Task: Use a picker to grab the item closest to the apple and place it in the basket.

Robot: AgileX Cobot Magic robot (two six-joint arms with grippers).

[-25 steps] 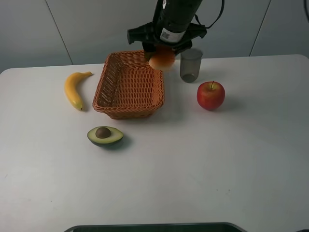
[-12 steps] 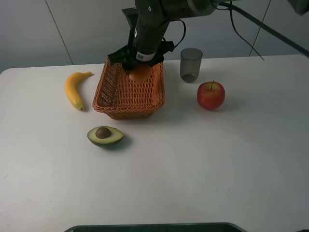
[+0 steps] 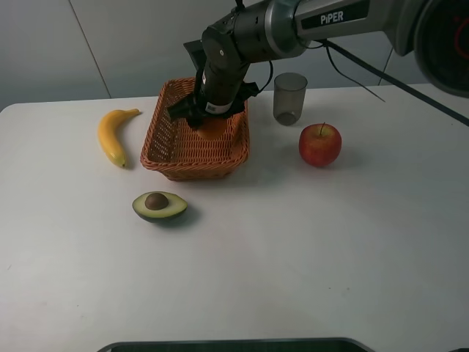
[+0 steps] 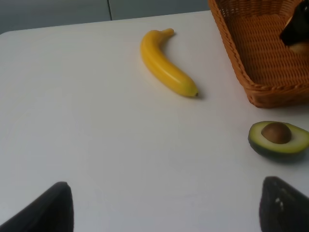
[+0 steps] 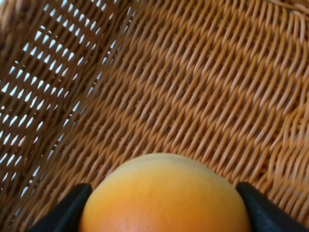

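Note:
My right gripper (image 3: pixel 212 126) reaches down inside the wicker basket (image 3: pixel 170 158), shut on an orange (image 3: pixel 213 130). In the right wrist view the orange (image 5: pixel 165 195) fills the space between the two dark fingers (image 5: pixel 65 212), close above the woven basket floor (image 5: pixel 193 87). The red apple (image 3: pixel 319 144) stands on the table right of the basket. My left gripper (image 4: pixel 164 208) hovers open over bare table, its dark fingertips (image 4: pixel 46 208) wide apart, away from the basket (image 4: pixel 270 94).
A grey cup (image 3: pixel 289 97) stands behind the apple, just right of the basket. A banana (image 3: pixel 112 135) lies left of the basket and a halved avocado (image 3: pixel 159 206) lies in front of it. A dark tray edge (image 3: pixel 234 345) runs along the near table border.
The right arm carried the orange from above the basket's right rim leftward and down into the basket. The left gripper view gives no earlier frame.

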